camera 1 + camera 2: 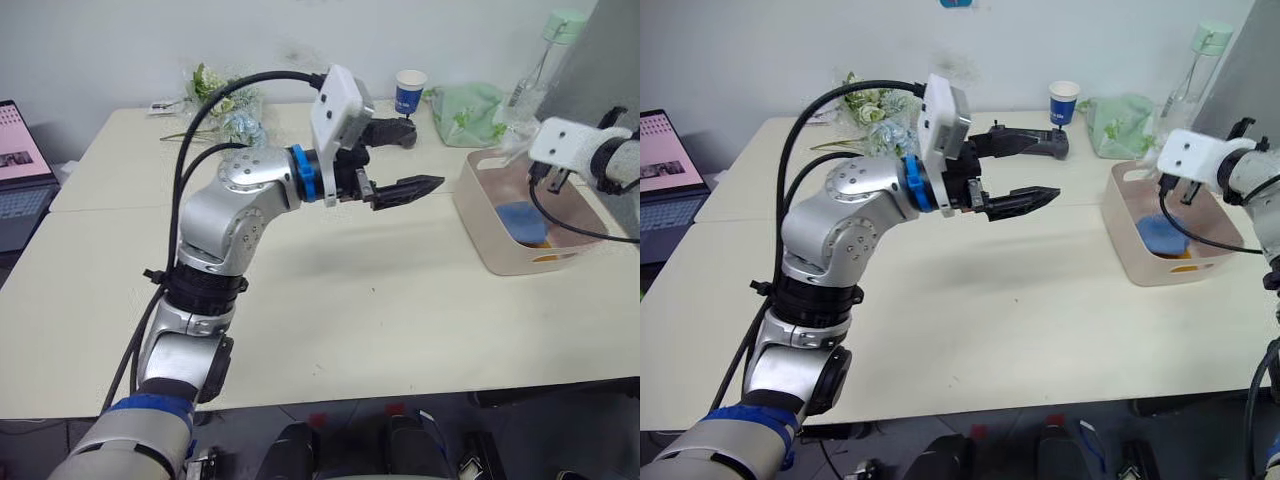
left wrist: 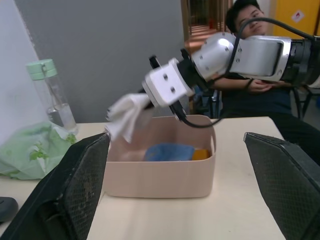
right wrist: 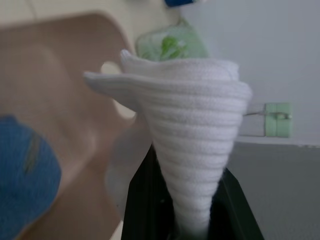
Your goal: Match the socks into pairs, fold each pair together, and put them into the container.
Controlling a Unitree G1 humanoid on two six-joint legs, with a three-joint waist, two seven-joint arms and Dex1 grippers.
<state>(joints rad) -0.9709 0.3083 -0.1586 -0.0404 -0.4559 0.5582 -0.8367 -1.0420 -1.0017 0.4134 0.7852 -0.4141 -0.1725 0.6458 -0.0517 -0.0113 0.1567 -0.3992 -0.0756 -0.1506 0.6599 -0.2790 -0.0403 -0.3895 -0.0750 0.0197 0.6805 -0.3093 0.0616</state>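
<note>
The right claw (image 3: pixel 192 220), clamped on the white socks (image 3: pixel 185 130) above the tub (image 2: pixel 160 175), should lower before releasing; the left claw (image 1: pixel 400 160) hangs apart.

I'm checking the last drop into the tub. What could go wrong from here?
The folded white knit socks in the right gripper hang over the pale pink plastic tub's rim, so they might land outside. They may also unfold on dropping onto the folded blue pair.
</note>
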